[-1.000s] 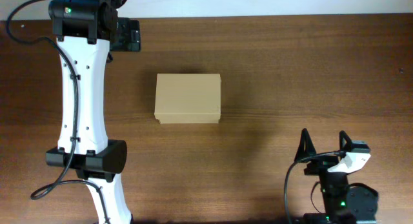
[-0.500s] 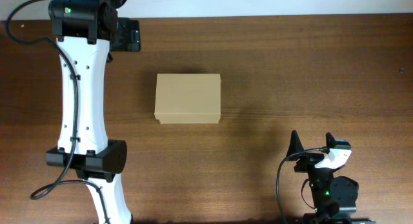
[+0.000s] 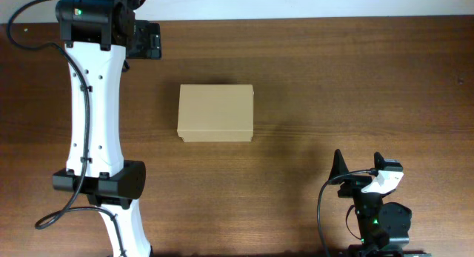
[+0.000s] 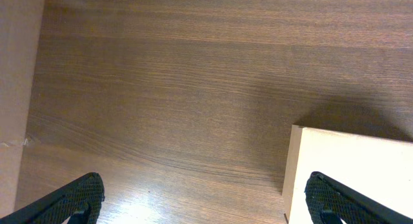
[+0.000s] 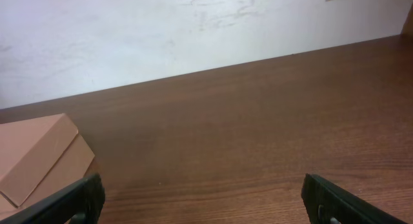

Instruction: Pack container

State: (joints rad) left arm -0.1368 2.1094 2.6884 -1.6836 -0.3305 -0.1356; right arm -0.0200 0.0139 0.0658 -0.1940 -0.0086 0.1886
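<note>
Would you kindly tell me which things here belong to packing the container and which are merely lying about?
Job: container, left end effector, right end effector, both open.
Lying about: only the wooden table; no loose items show.

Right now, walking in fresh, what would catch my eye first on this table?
Probably the plain tan cardboard box, closed, alone in the middle of the dark wooden table. Then the long white left arm, stretched along the left side past the box. At the near right, the right claw stands open, well clear of the box.
</note>
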